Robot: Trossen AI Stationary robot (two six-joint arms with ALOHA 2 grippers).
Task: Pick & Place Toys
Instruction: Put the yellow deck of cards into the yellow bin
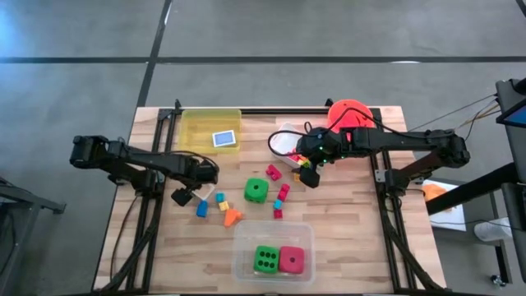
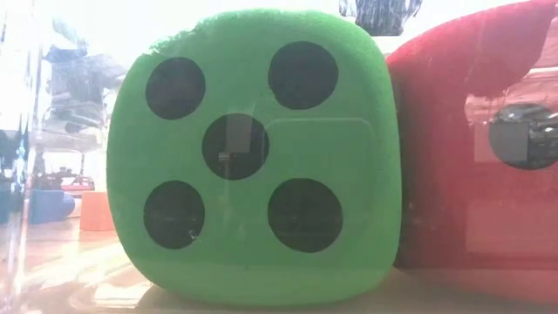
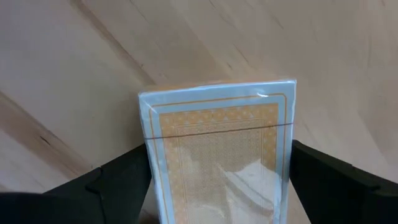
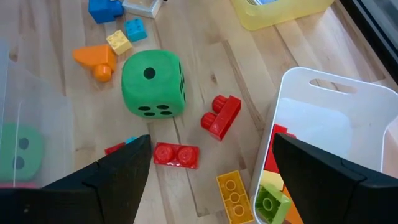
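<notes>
Left gripper point(image 3: 219, 177) clenched on the long edges of the beige tile point(image 3: 217, 140), held over bare wood near the yellow tub point(image 1: 187, 117): looks light, stiff, glossy, so probably slippery, edge-pinch suits it; farther off, right gripper point(image 4: 211, 149) hangs released above a red block point(image 4: 176, 154).

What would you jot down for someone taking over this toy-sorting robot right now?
Left gripper: shut on a flat beige patterned tile, above bare table.
Right gripper: open, empty, over red plastic bricks beside the white plastic tub.
Done: green dotted die and pink dotted die sit in the clear tub; blue square tile in the yellow tub; a few blocks in the white tub.
Left: loose green die, scattered small blocks, and the held tile.
</notes>
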